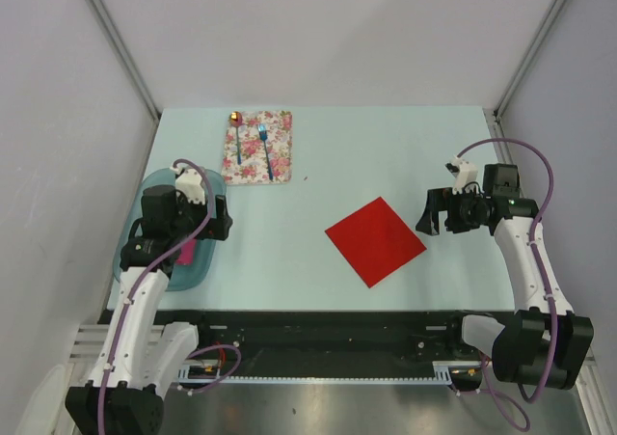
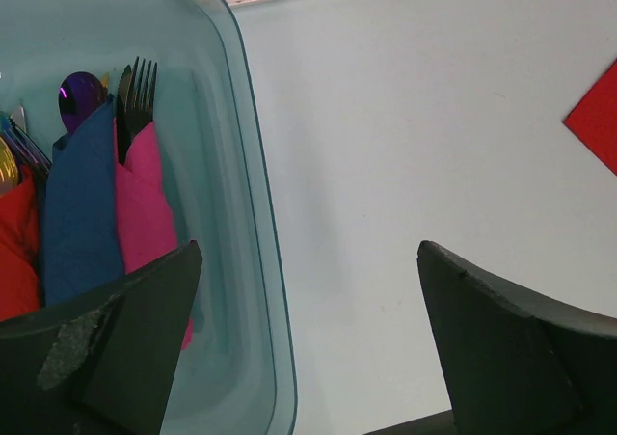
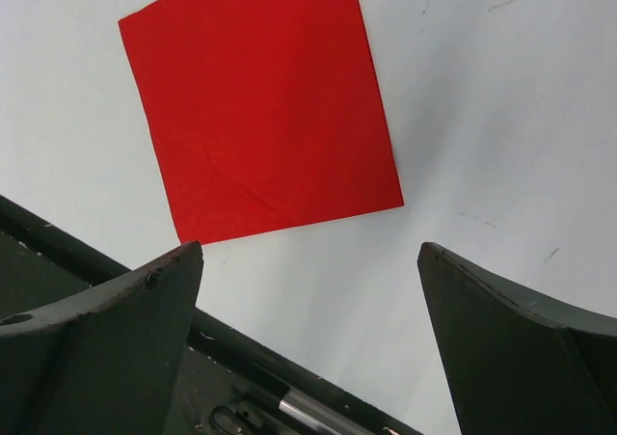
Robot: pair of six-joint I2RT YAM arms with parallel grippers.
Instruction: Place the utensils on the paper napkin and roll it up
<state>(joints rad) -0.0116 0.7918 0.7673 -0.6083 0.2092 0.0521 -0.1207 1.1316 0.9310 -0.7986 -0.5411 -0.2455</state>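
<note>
A red paper napkin (image 1: 375, 240) lies flat on the table, right of centre; it also shows in the right wrist view (image 3: 260, 107). The blue fork (image 1: 265, 152) and the spoon with a red-gold head (image 1: 237, 136) lie side by side on a floral mat (image 1: 256, 148) at the back left. My left gripper (image 1: 220, 225) is open and empty over the right rim of a teal tray (image 2: 253, 194). My right gripper (image 1: 431, 215) is open and empty, just right of the napkin.
The teal tray (image 1: 145, 199) at the left holds rolled napkins: a pink one (image 2: 145, 203) with a black fork, a blue one (image 2: 82, 203) with a purple spoon, and a red one (image 2: 17, 242). The table's black front edge (image 3: 125, 281) lies some way from the right gripper.
</note>
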